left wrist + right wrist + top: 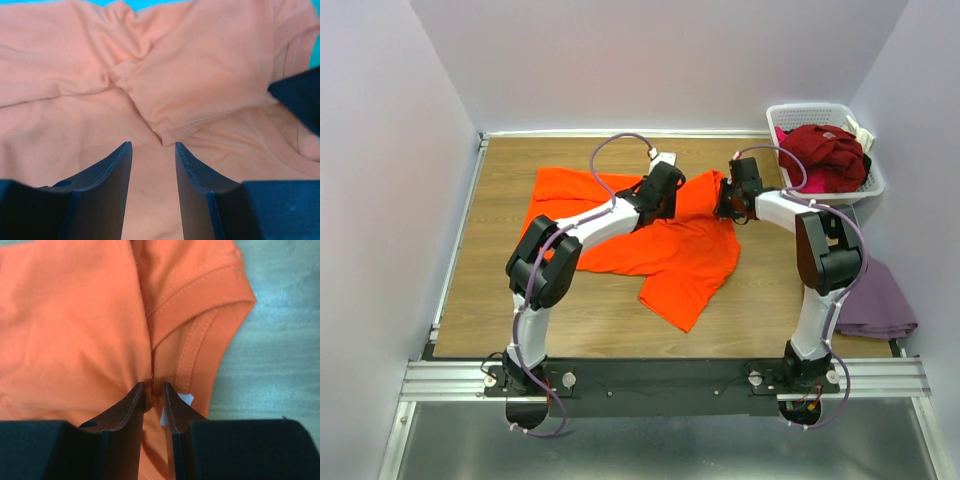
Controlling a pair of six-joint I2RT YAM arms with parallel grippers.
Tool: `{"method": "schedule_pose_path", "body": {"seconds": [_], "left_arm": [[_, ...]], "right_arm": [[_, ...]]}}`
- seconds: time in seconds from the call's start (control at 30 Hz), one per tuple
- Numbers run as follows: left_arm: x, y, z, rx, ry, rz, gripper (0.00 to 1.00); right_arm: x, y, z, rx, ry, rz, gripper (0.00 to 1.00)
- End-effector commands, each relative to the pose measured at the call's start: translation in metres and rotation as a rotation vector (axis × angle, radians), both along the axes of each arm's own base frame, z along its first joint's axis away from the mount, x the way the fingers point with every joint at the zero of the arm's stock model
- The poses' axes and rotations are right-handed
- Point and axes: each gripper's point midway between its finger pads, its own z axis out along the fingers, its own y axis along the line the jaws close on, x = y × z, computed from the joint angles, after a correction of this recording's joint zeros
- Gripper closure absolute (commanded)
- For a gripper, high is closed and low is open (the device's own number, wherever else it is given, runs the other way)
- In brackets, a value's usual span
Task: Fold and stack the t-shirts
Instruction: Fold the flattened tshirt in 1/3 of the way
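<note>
We are seeing the orange t-shirt (670, 250) lying rumpled and partly folded over itself at the centre, its ribbed collar (195, 292) and white neck label (186, 399) showing. A dark red t-shirt (825, 150) is sitting heaped at the far right, and a mauve-purple t-shirt (875, 300) is lying flat nearer us.

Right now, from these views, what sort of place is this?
Probably a robot test cell: plain walls boxing in a wooden table, an aluminium mounting rail at its near edge, an orange t-shirt.

Both arms rise from the bottom of the frame, elbows bent outward, forearms converging at upper centre. The left gripper (152, 146) points down, fingers parted. The right gripper (154, 386) is nearly closed, pinching the orange t-shirt (75, 315)
</note>
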Motion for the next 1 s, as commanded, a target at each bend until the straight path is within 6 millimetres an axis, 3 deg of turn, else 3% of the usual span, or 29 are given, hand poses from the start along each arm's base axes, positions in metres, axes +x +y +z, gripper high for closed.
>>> {"method": "schedule_pose_path", "body": {"seconds": [0.0, 0.1, 0.17, 0.33, 0.47, 0.53, 0.7, 0.8, 0.97], "left_arm": [[0.012, 0.027, 0.025, 0.013, -0.05, 0.07, 0.51], [0.02, 0.045, 0.022, -0.006, -0.032, 0.103, 0.51], [0.033, 0.068, 0.023, -0.032, -0.023, 0.149, 0.51], [0.059, 0.127, 0.016, -0.034, -0.003, 0.294, 0.51], [0.074, 0.172, -0.003, 0.011, 0.04, 0.395, 0.51], [0.08, 0.179, -0.006, 0.01, 0.053, 0.412, 0.51], [0.091, 0.208, -0.033, 0.05, 0.131, 0.477, 0.52], [0.085, 0.22, -0.046, 0.052, 0.17, 0.513, 0.52], [0.087, 0.248, -0.051, 0.0, 0.192, 0.583, 0.52]], "right_arm": [[-0.014, 0.001, 0.007, -0.003, -0.001, 0.034, 0.7], [-0.017, 0.001, 0.005, -0.003, 0.006, 0.034, 0.72], [-0.017, 0.001, 0.004, -0.003, 0.009, 0.03, 0.73], [-0.006, -0.003, 0.028, -0.003, -0.051, -0.013, 0.73], [0.013, 0.003, 0.044, 0.016, -0.094, -0.014, 0.7], [0.017, 0.006, 0.03, 0.019, -0.065, -0.009, 0.69], [0.021, 0.01, 0.007, 0.025, -0.016, -0.015, 0.68], [0.018, 0.006, -0.008, 0.002, 0.019, -0.032, 0.68], [0.018, -0.001, -0.022, -0.037, 0.064, -0.054, 0.68]]}}
